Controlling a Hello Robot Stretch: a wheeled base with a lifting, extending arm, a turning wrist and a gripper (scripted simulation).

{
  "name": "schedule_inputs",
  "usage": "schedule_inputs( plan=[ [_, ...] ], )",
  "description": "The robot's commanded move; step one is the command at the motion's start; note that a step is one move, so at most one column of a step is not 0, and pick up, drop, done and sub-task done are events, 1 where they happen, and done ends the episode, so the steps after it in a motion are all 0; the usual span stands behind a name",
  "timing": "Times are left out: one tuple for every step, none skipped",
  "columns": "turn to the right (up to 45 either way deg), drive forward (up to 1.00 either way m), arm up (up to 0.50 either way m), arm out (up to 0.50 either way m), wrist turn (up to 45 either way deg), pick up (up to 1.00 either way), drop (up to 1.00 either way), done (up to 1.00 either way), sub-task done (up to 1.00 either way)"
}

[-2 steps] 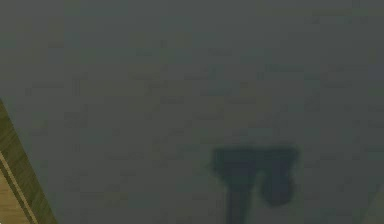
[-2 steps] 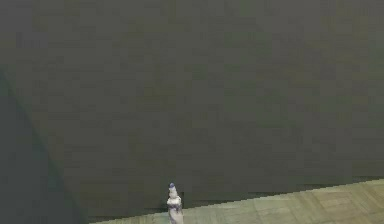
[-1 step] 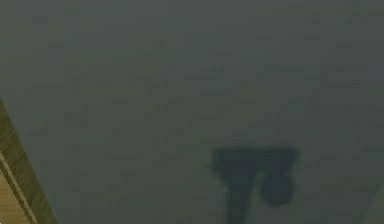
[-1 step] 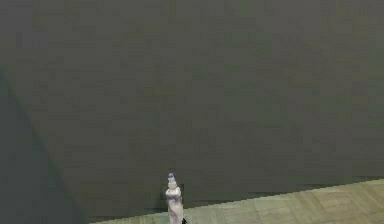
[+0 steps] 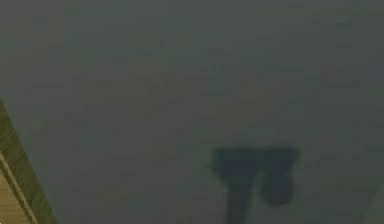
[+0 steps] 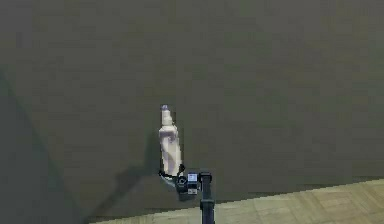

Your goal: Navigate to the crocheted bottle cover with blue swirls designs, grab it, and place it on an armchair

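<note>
How the jaws stand cannot be told; the gripper (image 6: 180, 181) holds a pale bottle (image 6: 171, 148) by its lower end, the bottle rising toward eleven o'clock from the fingers, clear of the wooden floor (image 6: 320, 200) at five o'clock and backed by the dark wall (image 6: 300, 70); the arm (image 6: 206, 205) comes up at six o'clock; blue swirls are too small to tell. A crocheted cover should be light, soft and grippy over a stiff core; a hold nearer mid-body would likely curb tipping. In the forward view a wooden strip (image 5: 14, 170) lies at eight o'clock.
</note>
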Motion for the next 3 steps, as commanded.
schedule_inputs(
  plan=[
    [0.0, 0.0, 0.44, 0.0, 0.0, 0.0, 0.0, 0.0, 0.0],
    [0.0, 0.0, 0.0, 0.0, -45.0, 0.0, 0.0, 0.0, 0.0],
    [0.0, 0.0, 0.0, 0.0, -45.0, 0.0, 0.0, 0.0, 0.0]
  ],
)
